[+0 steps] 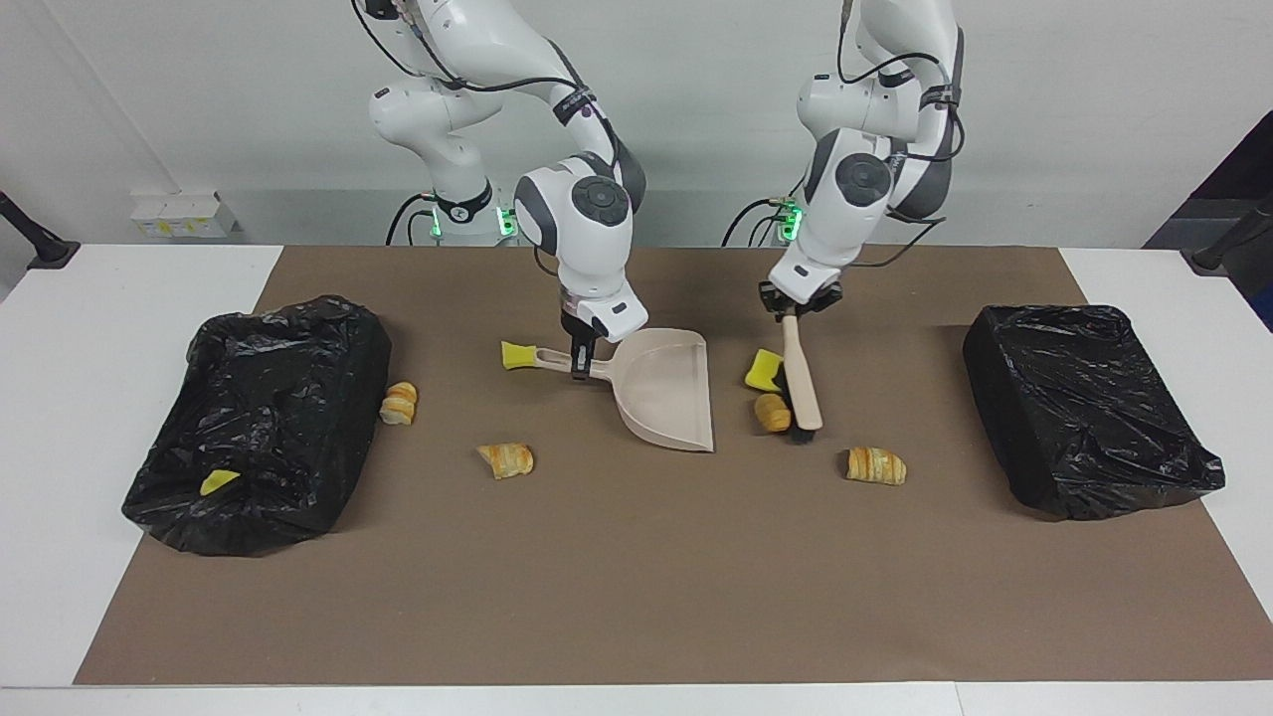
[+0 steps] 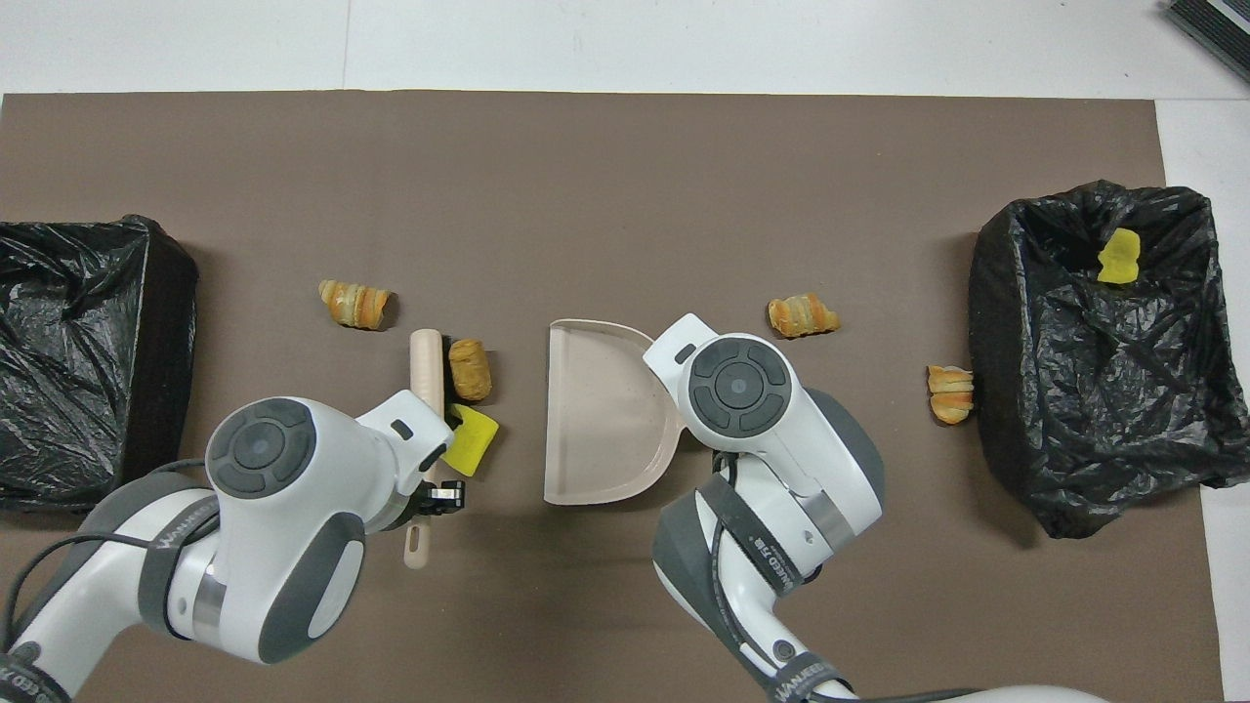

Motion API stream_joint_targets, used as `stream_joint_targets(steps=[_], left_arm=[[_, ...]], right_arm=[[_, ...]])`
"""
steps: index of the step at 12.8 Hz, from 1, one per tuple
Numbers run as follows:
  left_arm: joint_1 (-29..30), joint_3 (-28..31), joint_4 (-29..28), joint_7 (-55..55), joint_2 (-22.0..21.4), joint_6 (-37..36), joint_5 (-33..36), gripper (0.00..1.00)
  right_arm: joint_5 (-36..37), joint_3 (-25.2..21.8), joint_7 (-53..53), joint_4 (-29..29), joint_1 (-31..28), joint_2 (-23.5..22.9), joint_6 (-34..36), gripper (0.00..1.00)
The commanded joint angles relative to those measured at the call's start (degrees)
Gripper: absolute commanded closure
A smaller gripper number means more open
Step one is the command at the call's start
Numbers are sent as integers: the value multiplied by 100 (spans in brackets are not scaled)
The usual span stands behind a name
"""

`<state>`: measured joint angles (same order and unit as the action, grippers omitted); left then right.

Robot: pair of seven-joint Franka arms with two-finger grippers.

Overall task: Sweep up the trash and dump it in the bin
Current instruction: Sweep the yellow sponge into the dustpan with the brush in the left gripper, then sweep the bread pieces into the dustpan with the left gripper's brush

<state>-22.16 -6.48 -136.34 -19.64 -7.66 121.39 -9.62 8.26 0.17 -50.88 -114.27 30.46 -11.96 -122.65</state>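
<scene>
My right gripper point(image 1: 580, 360) is shut on the handle of the beige dustpan point(image 1: 666, 398), which lies flat mid-table with its mouth toward the left arm's end. My left gripper point(image 1: 793, 310) is shut on the handle of the brush point(image 1: 801, 383), whose bristles are down on the mat. On the brush's dustpan side, a yellow sponge chunk point(image 1: 764, 369) and a brown pastry point(image 1: 771, 411) rest against it, close to the pan's mouth. A striped pastry point(image 1: 875, 465) lies apart, toward the left arm's end. In the overhead view the brush point(image 2: 427, 376) stands beside the dustpan point(image 2: 601, 420).
A black-lined bin point(image 1: 259, 418) at the right arm's end holds one yellow chunk point(image 1: 219, 482); a second black bin point(image 1: 1084, 408) sits at the left arm's end. More trash: a yellow chunk point(image 1: 515, 354) by the pan's handle, and two pastries point(image 1: 505, 459) point(image 1: 399, 403).
</scene>
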Motion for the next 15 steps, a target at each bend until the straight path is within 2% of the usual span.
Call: stream_joint_targets(steps=[1, 4, 5, 7, 8, 10, 11, 12, 15], left_arm=[[-480, 85, 72, -92, 10, 121, -346, 100], [-614, 85, 291, -57, 80, 130, -979, 100], [-623, 85, 440, -22, 167, 104, -1041, 100], [-562, 85, 669, 136, 20, -9, -1059, 100], [-553, 138, 809, 128, -112, -297, -1060, 100], [-291, 164, 1091, 136, -87, -869, -938, 100], [-184, 165, 1179, 154, -34, -933, -615, 100], [-27, 165, 1284, 267, 36, -942, 67, 100], [842, 165, 1662, 1153, 343, -1065, 1230, 100]], right_arm=[[159, 9, 245, 27, 39, -113, -154, 100], [159, 9, 245, 27, 39, -113, -145, 100], [159, 9, 245, 27, 39, -113, -145, 100], [159, 9, 254, 53, 39, -122, -136, 100], [159, 9, 254, 80, 31, -131, -145, 100], [159, 9, 254, 124, 31, -157, -127, 100], [159, 9, 254, 133, 31, -166, -127, 100], [159, 9, 263, 133, 31, -166, -127, 100], [159, 9, 298, 141, 31, -166, -127, 100]])
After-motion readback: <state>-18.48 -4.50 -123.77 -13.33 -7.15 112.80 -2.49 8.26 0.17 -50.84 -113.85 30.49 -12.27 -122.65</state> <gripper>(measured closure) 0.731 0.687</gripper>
